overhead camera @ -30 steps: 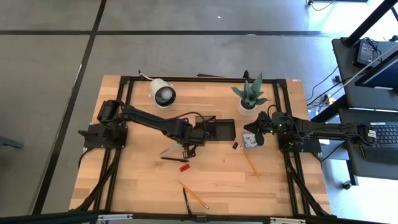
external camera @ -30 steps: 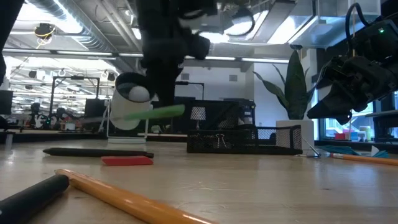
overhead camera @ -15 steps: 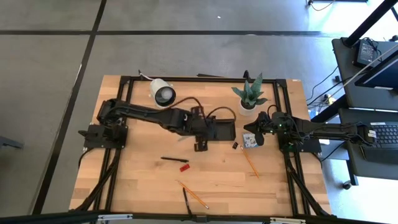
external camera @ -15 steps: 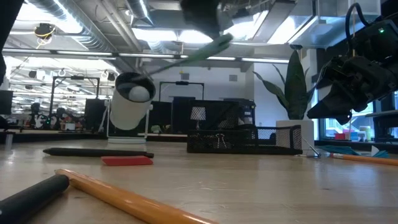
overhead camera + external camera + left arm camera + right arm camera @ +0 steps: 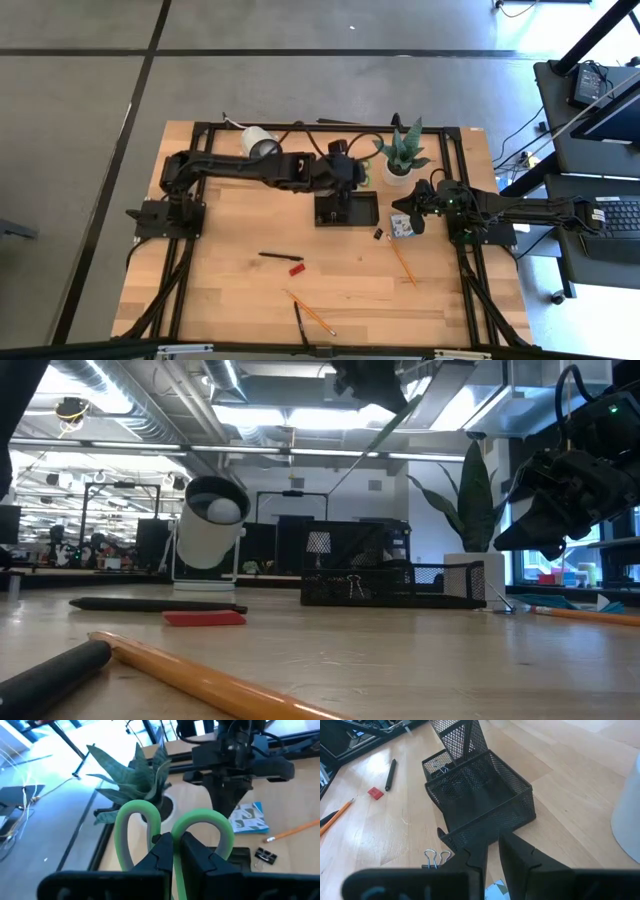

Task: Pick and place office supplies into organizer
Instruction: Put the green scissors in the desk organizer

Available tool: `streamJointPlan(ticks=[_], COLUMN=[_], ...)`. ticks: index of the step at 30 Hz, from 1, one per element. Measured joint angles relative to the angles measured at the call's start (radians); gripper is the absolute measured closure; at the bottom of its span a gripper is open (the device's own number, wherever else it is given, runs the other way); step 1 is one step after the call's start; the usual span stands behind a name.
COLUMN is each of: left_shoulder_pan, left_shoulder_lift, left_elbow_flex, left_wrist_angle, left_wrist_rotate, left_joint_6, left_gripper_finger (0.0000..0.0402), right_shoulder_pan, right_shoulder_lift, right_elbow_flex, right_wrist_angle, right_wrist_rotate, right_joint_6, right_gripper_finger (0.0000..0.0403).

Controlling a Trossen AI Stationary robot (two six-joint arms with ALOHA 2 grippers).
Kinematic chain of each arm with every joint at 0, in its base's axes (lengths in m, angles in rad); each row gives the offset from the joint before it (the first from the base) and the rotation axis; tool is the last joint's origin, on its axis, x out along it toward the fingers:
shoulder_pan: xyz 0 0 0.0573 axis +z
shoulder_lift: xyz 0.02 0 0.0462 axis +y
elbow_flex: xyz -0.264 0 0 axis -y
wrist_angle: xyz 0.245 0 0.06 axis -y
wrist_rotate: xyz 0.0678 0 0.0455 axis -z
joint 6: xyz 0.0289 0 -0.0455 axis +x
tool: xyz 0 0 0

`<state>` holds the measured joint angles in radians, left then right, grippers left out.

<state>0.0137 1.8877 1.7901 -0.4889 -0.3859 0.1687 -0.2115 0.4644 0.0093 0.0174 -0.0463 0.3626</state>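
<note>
The green-handled scissors point(image 5: 202, 814) hang in my left gripper point(image 5: 352, 172), which is shut on them high above the far side of the organizer point(image 5: 347, 207), close to the potted plant. In the low view their blades point(image 5: 365, 450) slant down from the gripper. The organizer, a black mesh tray point(image 5: 480, 795), stands on the table. My right gripper point(image 5: 492, 851) waits low at the table's right side, its fingers a narrow gap apart with nothing between them, beside a small blue pad point(image 5: 402, 225). A black pen point(image 5: 280, 256) lies on the table. My left gripper pinches the scissors between its two fingers where the two green handle loops meet point(image 5: 178, 826). The loops stick out ahead of the fingertips. The scissors point(image 5: 365, 450) are lifted clear of the table, and the blades slant downward below the gripper.
A potted plant point(image 5: 400, 155) and a white lamp-like object point(image 5: 262, 148) stand at the far edge. A red piece point(image 5: 297, 269), a black clip point(image 5: 380, 234) and two pencils point(image 5: 310, 312) point(image 5: 403, 262) lie on the near half.
My left gripper has risen and gone toward the far edge and the right, from beside the pen to above the organizer, tipping up as it went. The scissors came along, lifted from level to slanting with their blades down.
</note>
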Motion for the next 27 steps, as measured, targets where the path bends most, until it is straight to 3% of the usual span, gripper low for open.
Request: streamJointPlan(ticks=[4, 27], left_shoulder_pan=[0.016, 0.036], left_shoulder_lift=[0.007, 0.118], left_elbow_flex=[0.000, -0.001], left_wrist_angle=[0.005, 0.015], left_wrist_rotate=[0.039, 0.045], left_joint_6=[-0.013, 0.010], left_gripper_finger=[0.0393, 0.0393], right_shoulder_pan=[0.000, 0.001], right_shoulder_lift=[0.000, 0.000], right_elbow_flex=[0.000, 0.000], right_wrist_angle=[0.000, 0.000], right_wrist_rotate=[0.000, 0.000], right_joint_6=[-0.001, -0.001], right_gripper_finger=[0.0352, 0.0352])
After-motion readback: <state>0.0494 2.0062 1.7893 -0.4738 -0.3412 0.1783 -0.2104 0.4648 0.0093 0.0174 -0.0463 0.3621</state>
